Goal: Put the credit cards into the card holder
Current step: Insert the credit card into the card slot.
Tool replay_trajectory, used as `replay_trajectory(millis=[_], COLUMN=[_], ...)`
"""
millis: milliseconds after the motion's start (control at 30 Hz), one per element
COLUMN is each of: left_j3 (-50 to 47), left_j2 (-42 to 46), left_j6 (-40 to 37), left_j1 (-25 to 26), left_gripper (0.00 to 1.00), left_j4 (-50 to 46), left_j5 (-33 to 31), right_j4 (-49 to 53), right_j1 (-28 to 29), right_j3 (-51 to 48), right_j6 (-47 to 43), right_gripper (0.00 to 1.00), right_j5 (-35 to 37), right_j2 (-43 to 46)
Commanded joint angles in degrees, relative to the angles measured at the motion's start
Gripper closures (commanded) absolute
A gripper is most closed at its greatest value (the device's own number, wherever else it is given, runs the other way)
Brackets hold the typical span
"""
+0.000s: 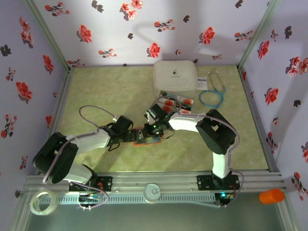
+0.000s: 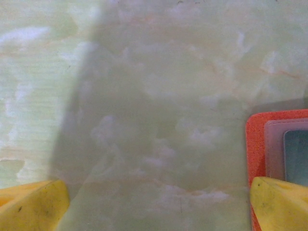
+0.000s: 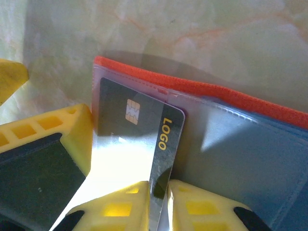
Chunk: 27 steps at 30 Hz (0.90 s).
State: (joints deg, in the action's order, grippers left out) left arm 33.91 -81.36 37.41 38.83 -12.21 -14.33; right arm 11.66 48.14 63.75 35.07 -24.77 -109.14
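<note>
Pinching one credit card (image 3: 137, 120), my right pincer (image 3: 161, 197) may jam its corner against the card holder (image 3: 240, 159) pocket lip.

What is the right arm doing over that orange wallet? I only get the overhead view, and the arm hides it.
Observer: The right wrist view shows the right fingers pinching a dark card by one edge, its far end at the card holder.
Visitor: Is the card inside yet?
Observer: Partly, it seems. The end with the chip looks tucked under a clear pocket.
Visitor: And the left arm?
Observer: Its wrist view shows the left fingers spread wide and holding nothing, with one tip over the holder's orange edge.
</note>
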Motion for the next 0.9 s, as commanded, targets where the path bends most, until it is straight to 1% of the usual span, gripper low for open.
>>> replay_trajectory(millis=[0,33,133,200,367,467,567,633,700,867], left_j3=[-0.1,0.1,1.2,1.6,1.1,0.0,-1.0,-1.4,-1.6,-1.8], left_j2=[-1.6,-1.4,-0.5,0.3,1.8,1.7,1.2,0.6,0.1,-0.3], left_j6=[-2.7,-2.9,-3.3,-3.4,-3.3,-2.7,-2.0,-2.0,-1.9,-1.9], left_j1=[-3.2,-3.6,-4.3,-4.4,-4.5,-4.5,-4.6,-4.6,-4.5,-4.6], left_gripper=[0.0,0.0,0.0,0.0,0.0,0.0,0.0,0.0,0.0,0.0], left_j4=[3.2,3.1,2.1,1.3,0.3,0.7,1.6,2.1,2.5,2.9], left_j5=[1.7,2.1,2.8,3.1,3.3,3.2,3.2,3.1,3.1,3.1], right_j4=[-0.4,-0.9,-3.0,-3.5,-2.3,-0.7,0.2,0.7,1.1,1.3], right_j1=[1.0,1.0,1.0,0.9,1.0,1.0,1.0,1.0,0.9,0.9], right_j3=[-1.3,-1.8,-3.8,-4.2,-3.4,-2.0,-1.2,-0.7,-0.3,-0.2], right_j6=[1.4,1.8,3.5,4.0,3.7,2.8,2.1,1.5,1.2,0.7], right_gripper=[0.79,0.78,0.68,0.64,0.6,0.6,0.64,0.73,0.84,0.93], right_j5=[1.5,1.7,1.9,2.1,3.5,4.8,5.5,5.7,5.7,5.8], right_j2=[0.0,0.6,2.3,3.4,6.0,6.5,6.3,5.8,5.1,3.8])
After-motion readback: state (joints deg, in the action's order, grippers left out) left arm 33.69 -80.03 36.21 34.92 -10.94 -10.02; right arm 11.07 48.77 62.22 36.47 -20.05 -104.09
